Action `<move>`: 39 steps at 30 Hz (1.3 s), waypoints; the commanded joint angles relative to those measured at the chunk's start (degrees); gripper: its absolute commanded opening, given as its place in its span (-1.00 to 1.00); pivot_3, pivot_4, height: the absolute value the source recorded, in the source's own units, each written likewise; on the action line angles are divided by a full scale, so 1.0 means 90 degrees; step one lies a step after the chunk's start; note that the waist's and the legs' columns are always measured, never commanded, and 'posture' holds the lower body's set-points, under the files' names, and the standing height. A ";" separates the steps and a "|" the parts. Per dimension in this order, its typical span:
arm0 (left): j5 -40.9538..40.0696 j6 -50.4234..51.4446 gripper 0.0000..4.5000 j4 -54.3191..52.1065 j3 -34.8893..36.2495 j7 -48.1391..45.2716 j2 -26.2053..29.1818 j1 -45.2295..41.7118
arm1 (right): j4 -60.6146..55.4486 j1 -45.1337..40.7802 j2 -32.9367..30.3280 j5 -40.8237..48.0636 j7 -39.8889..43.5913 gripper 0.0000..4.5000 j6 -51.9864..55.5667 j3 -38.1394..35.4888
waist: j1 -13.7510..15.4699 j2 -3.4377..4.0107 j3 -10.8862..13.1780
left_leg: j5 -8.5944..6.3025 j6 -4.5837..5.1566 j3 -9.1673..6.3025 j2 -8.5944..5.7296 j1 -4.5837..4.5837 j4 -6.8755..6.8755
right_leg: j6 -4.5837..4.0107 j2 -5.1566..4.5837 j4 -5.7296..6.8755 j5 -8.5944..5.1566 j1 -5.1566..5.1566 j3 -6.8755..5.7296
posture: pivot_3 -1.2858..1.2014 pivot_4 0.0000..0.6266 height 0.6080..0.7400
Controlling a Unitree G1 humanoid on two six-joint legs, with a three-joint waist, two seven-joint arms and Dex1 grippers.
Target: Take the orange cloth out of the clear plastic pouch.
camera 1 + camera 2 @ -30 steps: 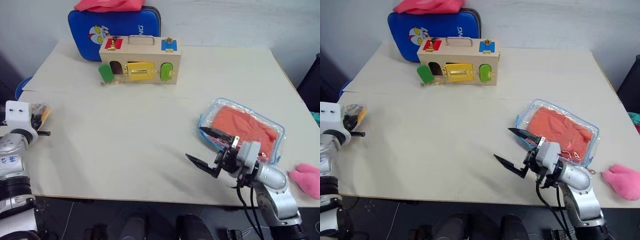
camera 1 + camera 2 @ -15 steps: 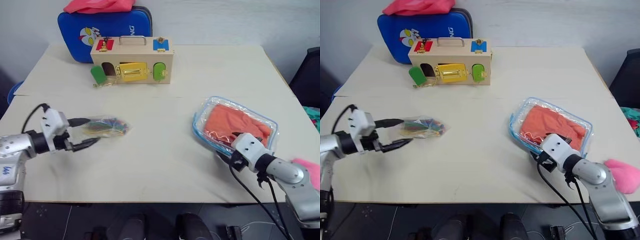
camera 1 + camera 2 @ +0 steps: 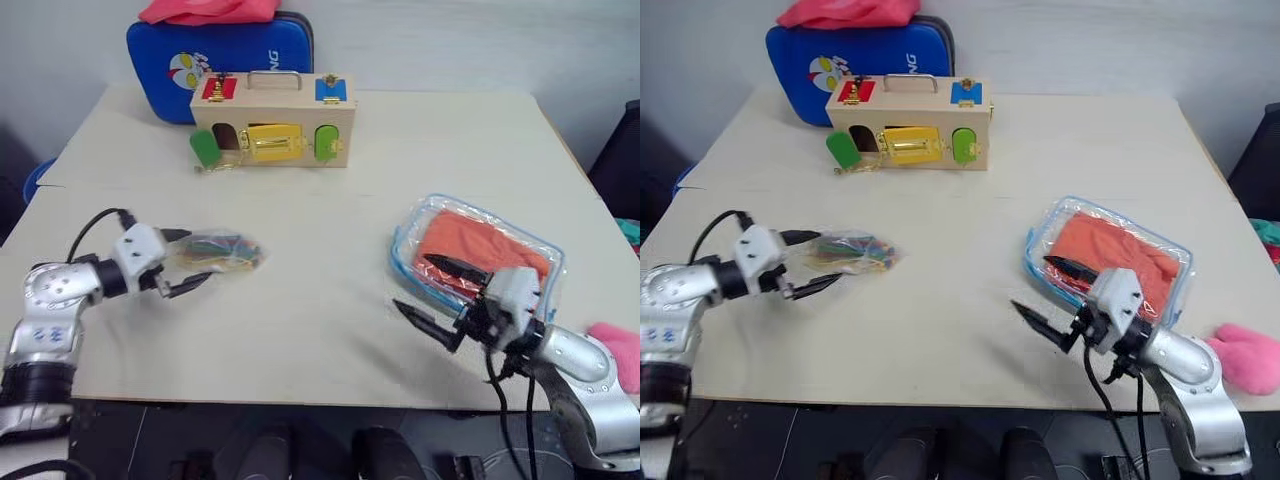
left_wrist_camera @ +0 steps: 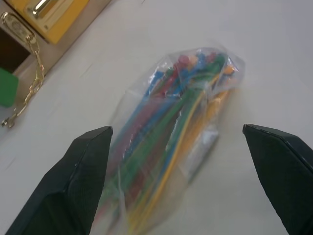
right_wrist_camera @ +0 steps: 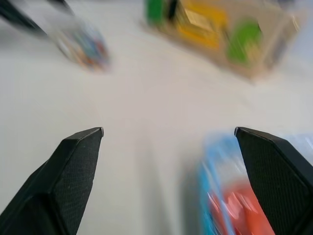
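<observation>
- On the left of the pale wooden table [image 3: 300, 180], the left gripper [image 3: 186, 263] lies low with its two black fingers spread wide, one on each side of the near end of a small clear bag of coloured sticks [image 3: 220, 249]; it grips nothing.
- Toward the back, a wooden box [image 3: 273, 120] with coloured latches stands in front of a blue case [image 3: 165, 50] that leans on the pale wall and has a pink-red cloth [image 3: 210, 10] on top.
- On the right, the clear plastic pouch [image 3: 412, 240] lies flat, its long axis slanting from back-left to front-right.
- Inside it, the orange cloth [image 3: 470, 240] is folded, soft and slightly fuzzy, filling most of the pouch.
- At the pouch's near edge, the right gripper [image 3: 434, 295] has its fingers spread wide and empty, one fingertip over the pouch, the other over bare table.
- At the far right edge, a pink fuzzy lump [image 3: 1250, 358] sits.
</observation>
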 commanded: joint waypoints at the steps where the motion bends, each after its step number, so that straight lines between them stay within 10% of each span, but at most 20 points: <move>1: 0.0523 -0.0309 0.99 0.0821 -0.0478 0.0302 -0.0334 -0.0736 | -0.0109 0.0152 -0.0085 0.0235 0.0189 1.00 -0.0222 -0.0192 | 0.0018 -0.0005 -0.0003 | -0.0002 0.0004 0.0001 -0.0004 0.0001 0.0003 | 0.0002 -0.0001 0.0001 0.0001 0.0001 0.0002 | 0.03 -0.52 1.00; 6: 0.1103 -0.0358 0.82 0.2082 -0.1152 0.0261 -0.0735 -0.1562 | -0.0112 0.0222 -0.0052 0.0107 0.0062 1.00 -0.0335 -0.0212 | 0.0028 -0.0007 -0.0003 | -0.0001 0.0003 0.0011 -0.0003 -0.0001 0.0003 | 0.0003 0.0007 0.0008 0.0002 -0.0012 -0.0011 | 0.03 -0.52 1.00; 20: 0.0711 0.0392 -0.96 0.3286 0.0501 0.3493 -0.0373 -0.2113 | -0.0487 0.0577 -0.0019 0.0255 0.0002 1.00 -0.0480 -0.0063 | -0.0072 -0.0013 -0.0002 | 0.0001 -0.0003 0.0022 0.0002 0.0005 0.0006 | 0.0004 0.0000 0.0047 0.0001 -0.0031 -0.0024 | 0.03 -0.52 1.00; 31: -0.0014 0.1541 -0.98 0.4011 0.2268 0.5415 0.0752 -0.1733 | -0.0456 0.0286 0.0032 0.0348 -0.0123 1.00 -0.0266 0.0213 | 0.0074 -0.0063 -0.0006 | -0.0008 -0.0018 0.0008 -0.0013 0.0003 0.0010 | 0.0004 -0.0025 0.0103 0.0001 -0.0085 -0.0019 | 0.03 -0.52 1.00; 39: 0.0071 0.1214 0.08 0.4375 0.1865 0.4953 0.0724 -0.2109 | -0.0359 0.0146 -0.0085 0.0377 -0.0076 1.00 -0.0159 0.0185 | 0.0098 -0.0112 -0.0009 | -0.0011 -0.0015 0.0008 -0.0017 -0.0006 0.0017 | 0.0003 -0.0026 0.0104 0.0001 -0.0087 -0.0022 | 0.03 -0.52 1.00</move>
